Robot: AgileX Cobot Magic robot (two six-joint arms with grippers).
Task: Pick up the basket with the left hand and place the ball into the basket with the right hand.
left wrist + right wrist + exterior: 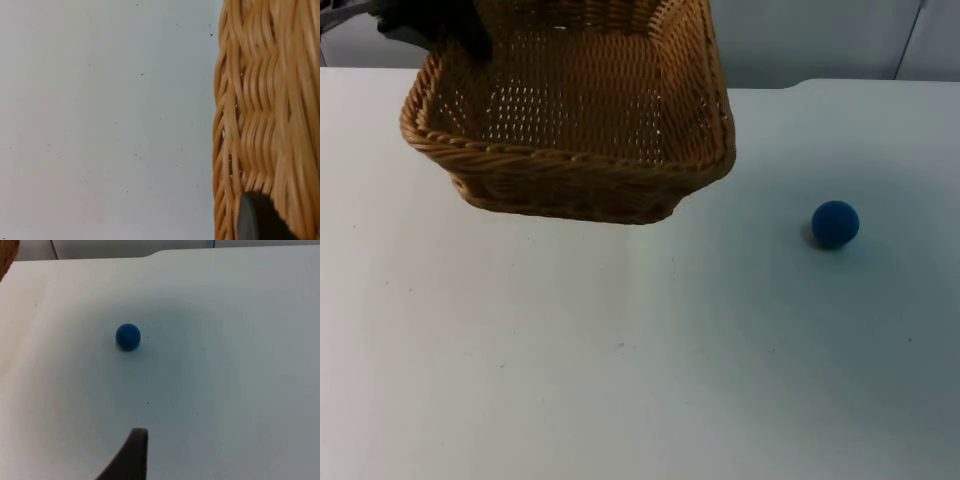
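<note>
The white table (620, 380) stretches back to the grey partition wall (800, 40). Above it the woven wicker basket (580, 130) hangs tilted, lifted by the left gripper (445, 25) clamped onto its far-left rim. The small blue ball (835, 223) lies on the table, well apart from the basket. Near it is the right gripper (131, 457); how its jaws stand cannot be told.

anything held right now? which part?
Left pincer holds the wicker basket by its rim at the far left corner, lifted and tilted. The blue ball lies free on the table; nothing grips it.
</note>
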